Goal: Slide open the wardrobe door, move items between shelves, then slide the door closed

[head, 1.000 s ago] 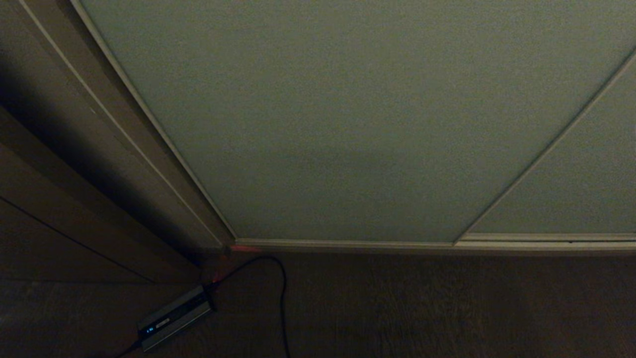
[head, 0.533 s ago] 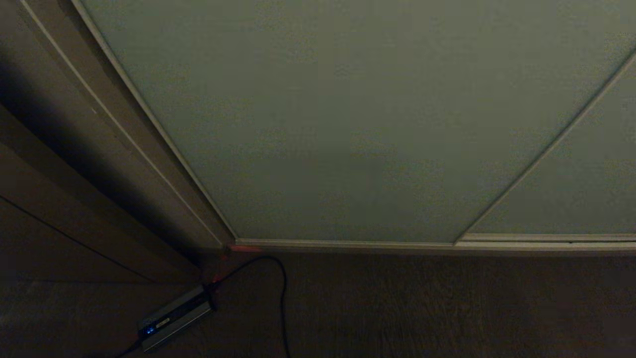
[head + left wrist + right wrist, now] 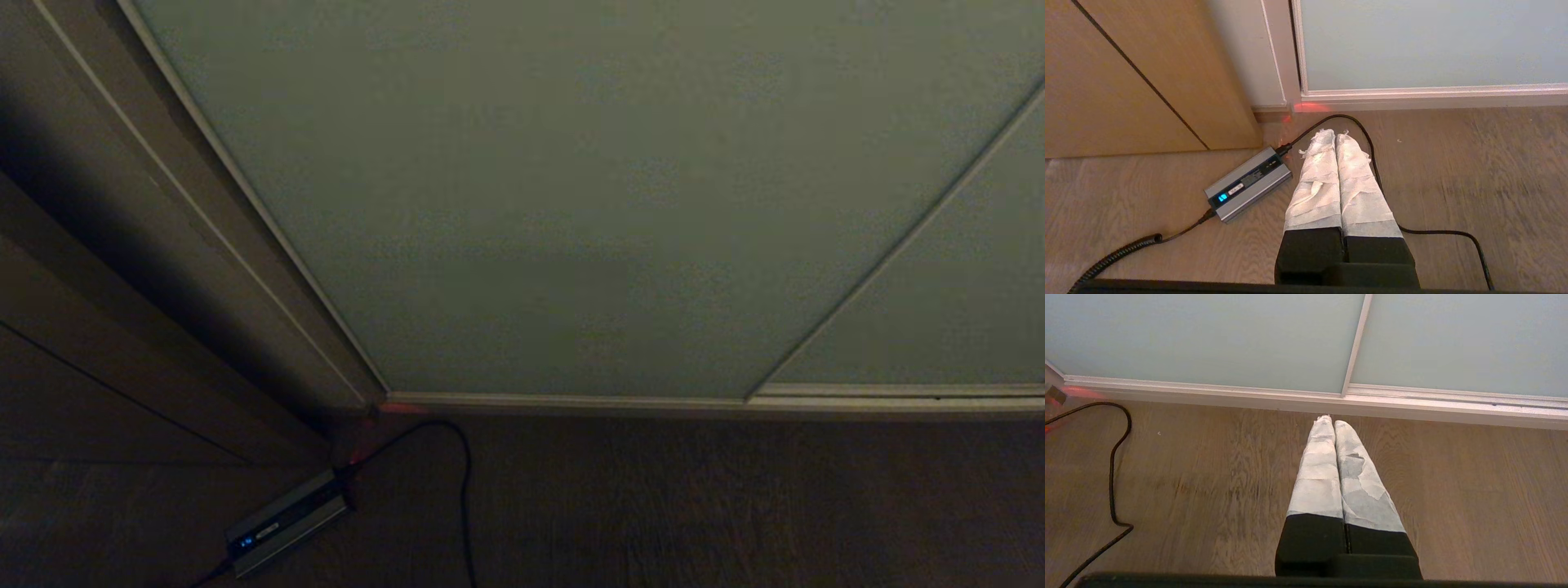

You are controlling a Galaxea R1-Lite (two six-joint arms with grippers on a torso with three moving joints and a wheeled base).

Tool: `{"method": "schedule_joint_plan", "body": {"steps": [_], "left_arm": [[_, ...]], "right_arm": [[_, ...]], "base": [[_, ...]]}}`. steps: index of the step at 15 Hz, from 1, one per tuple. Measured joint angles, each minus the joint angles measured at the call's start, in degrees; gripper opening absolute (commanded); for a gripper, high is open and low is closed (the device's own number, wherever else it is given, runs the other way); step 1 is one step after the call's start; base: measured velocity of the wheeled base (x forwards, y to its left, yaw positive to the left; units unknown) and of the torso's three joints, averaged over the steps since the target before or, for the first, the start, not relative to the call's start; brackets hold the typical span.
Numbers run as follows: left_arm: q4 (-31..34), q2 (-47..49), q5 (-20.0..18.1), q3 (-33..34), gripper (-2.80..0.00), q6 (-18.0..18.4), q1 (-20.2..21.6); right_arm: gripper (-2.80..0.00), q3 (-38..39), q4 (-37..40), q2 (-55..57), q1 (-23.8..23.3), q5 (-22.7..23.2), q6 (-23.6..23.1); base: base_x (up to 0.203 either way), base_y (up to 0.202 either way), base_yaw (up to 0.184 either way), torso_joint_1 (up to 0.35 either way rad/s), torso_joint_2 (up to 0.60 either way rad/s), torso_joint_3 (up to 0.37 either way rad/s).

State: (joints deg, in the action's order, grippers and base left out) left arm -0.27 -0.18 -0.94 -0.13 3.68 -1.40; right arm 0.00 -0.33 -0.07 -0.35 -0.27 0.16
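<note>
The sliding wardrobe door (image 3: 571,204) is a pale grey-green panel in a thin beige frame, standing closed and filling the head view; it also shows in the wrist views (image 3: 1429,41) (image 3: 1200,339). A second like panel (image 3: 963,294) adjoins it on the right. My left gripper (image 3: 1334,132) is shut and empty, held well above the wooden floor and back from the door, out of the head view. My right gripper (image 3: 1329,421) is shut and empty, also held well above the floor and back from the door. The items and the shelves are out of view.
A grey power brick (image 3: 1248,183) (image 3: 286,520) with a blue light lies on the floor, its black cable (image 3: 1372,151) (image 3: 1112,473) looping to the right. Brown wooden panelling (image 3: 1126,81) stands to the left of the door. A red glow (image 3: 1310,107) marks the door's corner.
None in the head view; door, power brick and cable stay where they were.
</note>
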Motion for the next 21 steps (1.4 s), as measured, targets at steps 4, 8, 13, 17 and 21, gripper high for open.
{"method": "schedule_joint_plan", "body": {"steps": [4,8,13,17,21], "left_arm": [[0.1,0.0,0.0,0.0,-2.8,0.0,0.0],[0.2,0.0,0.0,0.0,-2.8,0.0,0.0],[0.2,0.0,0.0,0.0,-2.8,0.0,0.0],[0.2,0.0,0.0,0.0,-2.8,0.0,0.0],[0.2,0.0,0.0,0.0,-2.8,0.0,0.0]], "right_arm": [[-2.8,0.0,0.0,0.0,0.0,0.0,0.0],[-2.8,0.0,0.0,0.0,0.0,0.0,0.0],[-2.8,0.0,0.0,0.0,0.0,0.0,0.0],[-2.8,0.0,0.0,0.0,0.0,0.0,0.0],[-2.8,0.0,0.0,0.1,0.0,0.0,0.0]], "base": [[0.0,0.0,0.0,0.0,0.0,0.0],[0.0,0.0,0.0,0.0,0.0,0.0],[0.0,0.0,0.0,0.0,0.0,0.0],[0.0,0.0,0.0,0.0,0.0,0.0],[0.0,0.0,0.0,0.0,0.0,0.0]]}}
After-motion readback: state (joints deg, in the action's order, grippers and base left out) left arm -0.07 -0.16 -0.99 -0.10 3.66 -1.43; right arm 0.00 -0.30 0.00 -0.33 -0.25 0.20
